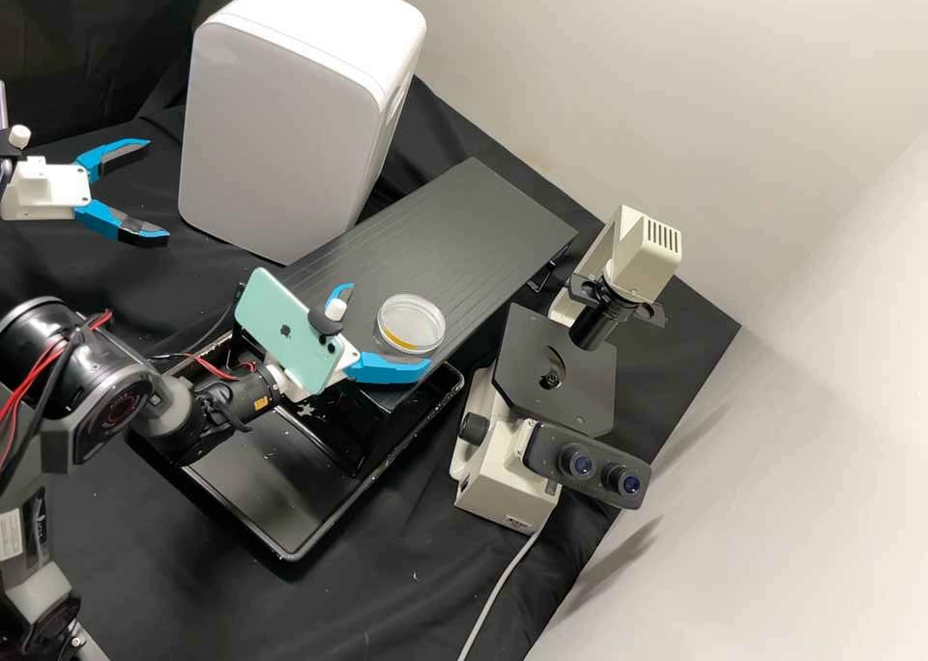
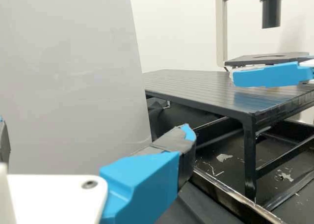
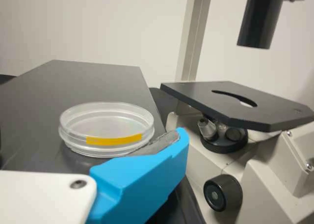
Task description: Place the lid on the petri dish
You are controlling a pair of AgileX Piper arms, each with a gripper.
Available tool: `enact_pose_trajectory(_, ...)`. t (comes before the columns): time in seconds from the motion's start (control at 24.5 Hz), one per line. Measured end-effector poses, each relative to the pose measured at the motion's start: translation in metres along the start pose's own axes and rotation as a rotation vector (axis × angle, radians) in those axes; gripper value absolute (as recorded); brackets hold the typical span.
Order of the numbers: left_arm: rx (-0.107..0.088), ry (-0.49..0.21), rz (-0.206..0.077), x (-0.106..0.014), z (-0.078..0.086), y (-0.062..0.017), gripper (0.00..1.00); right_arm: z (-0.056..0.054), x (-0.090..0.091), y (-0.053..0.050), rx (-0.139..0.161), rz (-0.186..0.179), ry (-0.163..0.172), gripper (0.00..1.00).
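Observation:
A clear round petri dish [image 1: 411, 323] with a yellow strip on its side [image 3: 106, 128] rests near the front edge of the black raised platform [image 1: 454, 221]. A clear lid looks seated over it. My right gripper [image 1: 372, 334] is open just short of the dish on its near side, one blue finger [image 3: 147, 167] alongside the rim, nothing held. My left gripper [image 1: 130, 187] is open and holds nothing at the far left of the bench, beside the white box; one of its fingers [image 2: 157, 167] shows close up.
A tall white box [image 1: 290, 100] stands at the back left. A microscope [image 1: 570, 381] stands right of the platform, its stage [image 3: 235, 103] close to the dish. A shallow black tray [image 1: 290, 497] lies under the platform's front. Black cloth covers the bench.

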Motion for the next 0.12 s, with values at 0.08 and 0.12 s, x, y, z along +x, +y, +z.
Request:
enact_pose_trajectory(0.08, 0.000, 0.000, 0.000, 0.0000, 0.0000, 0.0000, 1.00, 0.0003, -0.0026, 0.0006, 0.012, 0.001, 0.000, 1.00)
enact_pose_trajectory(0.12, 0.000, 0.000, 0.000, 0.0000, 0.0000, 0.0000, 1.00, 0.0001, -0.0031, 0.0010, 0.017, 0.003, 0.002, 1.00)
